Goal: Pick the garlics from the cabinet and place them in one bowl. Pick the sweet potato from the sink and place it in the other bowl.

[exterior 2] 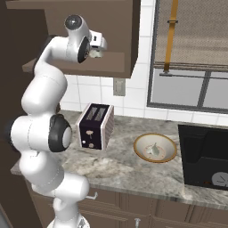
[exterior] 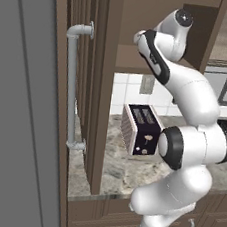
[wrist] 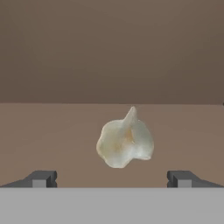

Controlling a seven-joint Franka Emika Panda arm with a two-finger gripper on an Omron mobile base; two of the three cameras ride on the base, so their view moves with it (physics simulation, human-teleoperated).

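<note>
One off-white garlic (wrist: 124, 140) lies on the brown shelf of the cabinet (exterior 2: 113, 26), just ahead of my gripper (wrist: 111, 179). The gripper is open, its fingertips (wrist: 41, 178) spread wide to either side and short of the bulb. From the right base view the gripper (exterior 2: 101, 50) reaches into the cabinet's shelf compartment, with the garlic (exterior 2: 94, 54) pale beside it. The second garlic (exterior 2: 154, 149) rests inside the tan bowl (exterior 2: 141, 153) on the counter. The black sink (exterior 2: 200, 151) is at the right; the sweet potato cannot be made out in it. The red bowl is out of view.
A dark toaster (exterior 2: 95, 126) stands on the granite counter below the cabinet, left of the tan bowl. The grey fridge (exterior: 13, 123) is at the far left. A window with a blind (exterior 2: 191, 67) is behind the sink.
</note>
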